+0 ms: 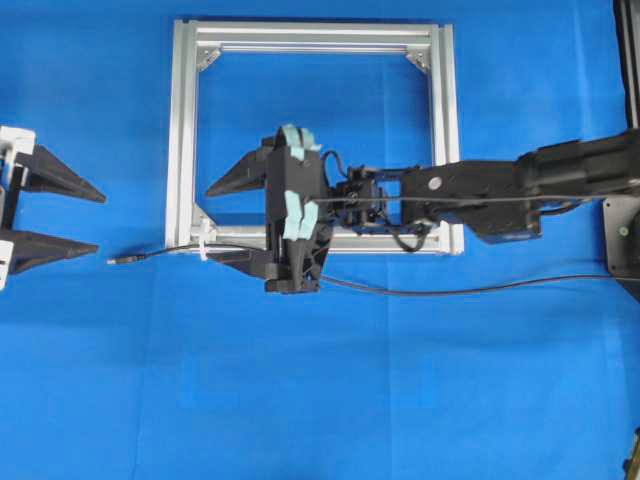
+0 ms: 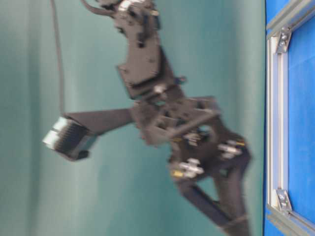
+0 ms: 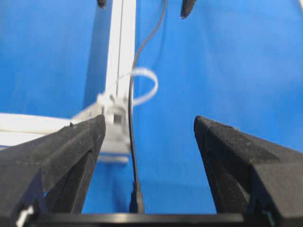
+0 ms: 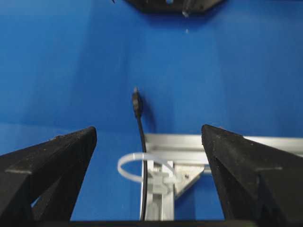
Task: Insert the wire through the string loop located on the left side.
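wire (image 1: pixel 180 252): thin, black, slim plug tip left of the string loop (image 1: pixel 204 243) | my wrist views show it threaded through; overhead blurs that | my left pincer (image 1: pixel 100 218) and right pincer (image 1: pixel 212 224): wide open, empty

The wire (image 1: pixel 190 252) is threaded through the string loop (image 1: pixel 204 243), its plug positioned between left gripper (image 1: pixel 98 218) and right gripper (image 1: pixel 211 225).

Bright, even light falls on the blue table (image 1: pixel 400 400) in the overhead view, with soft shadows under the right arm (image 1: pixel 500 185) and faint glare on the silver frame (image 1: pixel 185 130). The table-level view is smeared by motion blur. Both wrist views are soft, the string loop (image 3: pixel 144 85) and near fingers (image 4: pixel 47 165) out of focus.
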{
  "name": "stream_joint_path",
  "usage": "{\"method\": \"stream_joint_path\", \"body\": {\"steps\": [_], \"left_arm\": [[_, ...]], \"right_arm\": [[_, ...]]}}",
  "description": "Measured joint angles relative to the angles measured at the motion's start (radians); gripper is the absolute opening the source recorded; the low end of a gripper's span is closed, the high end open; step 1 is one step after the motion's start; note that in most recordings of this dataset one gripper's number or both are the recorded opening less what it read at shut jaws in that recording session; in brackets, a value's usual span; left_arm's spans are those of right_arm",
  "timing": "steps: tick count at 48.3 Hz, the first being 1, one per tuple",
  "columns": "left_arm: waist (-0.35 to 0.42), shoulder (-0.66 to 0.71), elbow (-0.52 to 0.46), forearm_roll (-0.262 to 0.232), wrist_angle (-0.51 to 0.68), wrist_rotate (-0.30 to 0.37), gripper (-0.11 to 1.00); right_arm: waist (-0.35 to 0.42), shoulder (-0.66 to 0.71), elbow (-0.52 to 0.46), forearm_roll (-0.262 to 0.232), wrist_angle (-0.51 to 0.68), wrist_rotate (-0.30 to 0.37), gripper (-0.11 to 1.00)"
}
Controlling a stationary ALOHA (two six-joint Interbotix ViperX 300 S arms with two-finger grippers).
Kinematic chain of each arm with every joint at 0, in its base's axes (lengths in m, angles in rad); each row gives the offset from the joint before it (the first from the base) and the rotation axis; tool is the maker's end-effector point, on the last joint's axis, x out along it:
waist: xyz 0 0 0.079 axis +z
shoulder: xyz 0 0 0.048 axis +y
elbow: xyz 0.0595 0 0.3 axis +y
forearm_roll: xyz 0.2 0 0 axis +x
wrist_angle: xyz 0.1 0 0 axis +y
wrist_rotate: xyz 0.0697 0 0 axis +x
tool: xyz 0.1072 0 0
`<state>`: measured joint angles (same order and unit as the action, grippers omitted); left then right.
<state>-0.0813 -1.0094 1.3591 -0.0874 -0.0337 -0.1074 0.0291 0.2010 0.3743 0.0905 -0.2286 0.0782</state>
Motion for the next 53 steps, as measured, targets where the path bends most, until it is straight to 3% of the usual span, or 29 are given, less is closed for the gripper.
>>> {"method": "stream_joint_path", "body": {"steps": [14, 53], "left_arm": [[0.043, -0.048, -0.014, 0.008, 0.0, 0.002, 0.69], [0.044, -0.049, -0.014, 0.009, 0.02, 0.0, 0.69]], "right_arm": [[-0.002, -0.052, 0.0, -0.002, 0.031, 0.0, 0.93], [-0.002, -0.052, 0.0, 0.0, 0.035, 0.0, 0.93]]}}
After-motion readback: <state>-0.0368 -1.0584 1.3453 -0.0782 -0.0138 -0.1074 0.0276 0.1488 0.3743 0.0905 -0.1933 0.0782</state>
